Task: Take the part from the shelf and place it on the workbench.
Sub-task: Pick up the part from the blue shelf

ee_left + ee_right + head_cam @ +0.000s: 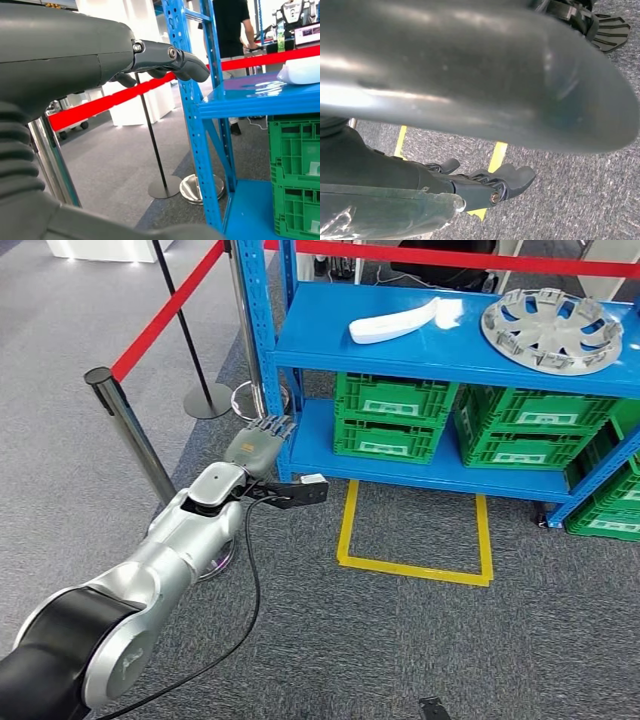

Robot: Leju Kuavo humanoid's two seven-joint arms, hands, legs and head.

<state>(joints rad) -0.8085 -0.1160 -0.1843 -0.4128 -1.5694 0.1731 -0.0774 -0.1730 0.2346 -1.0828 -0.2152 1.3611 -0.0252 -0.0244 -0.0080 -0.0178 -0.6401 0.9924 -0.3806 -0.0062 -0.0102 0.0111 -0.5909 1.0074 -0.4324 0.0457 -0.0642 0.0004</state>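
The blue shelf (453, 345) is the biggest thing here and serves as the landmark: a steel rack with perforated blue uprights standing on grey carpet (423, 650). On its upper board, toward the end nearest the barrier, lies the part (394, 322), a long white curved piece resting flat; further along the same board sits a silver wheel cover (552, 330). On the board beneath the upper one sit green crates (392, 415), side by side, with more green crates just off the far end of the shelf. In front of the shelf a yellow tape outline (413, 568) marks a rectangle on the carpet. Beside the shelf's near upright a red barrier belt (167, 308) runs between posts, one chrome post (128, 425) standing well out from the shelf and a black one (181, 330) closer to it. Behind the shelf a person (230, 30) in a dark top stands. The silver left arm (151, 570) reaches toward the shelf's near upright, and the left hand (260, 440) hangs just short of it at about the level of the upper board, fingers stretched out and slightly apart, holding nothing, at about the height of the part. The right hand (486, 182) hangs low over the carpet near the yellow tape, fingers extended with nothing in them.
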